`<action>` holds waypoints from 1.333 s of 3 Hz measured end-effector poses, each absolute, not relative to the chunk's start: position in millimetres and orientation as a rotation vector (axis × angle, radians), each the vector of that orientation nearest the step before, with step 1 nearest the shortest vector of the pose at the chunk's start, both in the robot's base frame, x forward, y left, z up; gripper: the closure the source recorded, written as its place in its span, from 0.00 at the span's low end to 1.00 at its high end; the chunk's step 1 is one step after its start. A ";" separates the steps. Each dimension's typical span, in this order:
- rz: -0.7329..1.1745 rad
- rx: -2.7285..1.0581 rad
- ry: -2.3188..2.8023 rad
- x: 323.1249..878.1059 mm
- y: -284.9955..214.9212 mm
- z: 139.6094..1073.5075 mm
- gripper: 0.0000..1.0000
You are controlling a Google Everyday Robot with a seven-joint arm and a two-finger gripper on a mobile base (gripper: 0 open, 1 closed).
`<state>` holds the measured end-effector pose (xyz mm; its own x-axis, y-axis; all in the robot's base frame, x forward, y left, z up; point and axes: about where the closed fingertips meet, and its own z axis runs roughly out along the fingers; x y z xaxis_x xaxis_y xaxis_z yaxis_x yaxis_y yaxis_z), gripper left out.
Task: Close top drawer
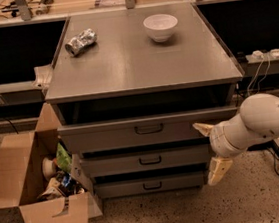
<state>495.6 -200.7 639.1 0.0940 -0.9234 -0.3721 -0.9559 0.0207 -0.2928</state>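
Grey metal top drawer [107,135] looks stiff and heavy, best pushed on its flat front, just left of the gripper's [208,151] spread-apart jaws.

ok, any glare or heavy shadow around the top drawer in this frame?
Camera view: no glare; the cabinet top shows only a soft sheen. The top drawer has a dim but evenly lit front, and its inside is lost in deep shadow under the cabinet top. The gripper, open at the drawer front's right end, reads pale and well lit.

top drawer [107,135]: grey, slightly open, dark handle centred | gripper [210,148]: at its right end, jaws spread
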 end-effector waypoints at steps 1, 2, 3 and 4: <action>0.084 -1.909 1.840 503.6 -201.5 638.7 0.17; 0.070 -1.919 1.823 524.4 -198.7 640.3 0.38; 0.045 -1.926 1.807 552.2 -193.4 644.0 0.63; 0.025 -1.919 1.816 573.6 -192.1 643.6 0.86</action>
<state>573.6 -192.1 643.6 0.1130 -0.9328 -0.3421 -0.9420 0.0089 -0.3355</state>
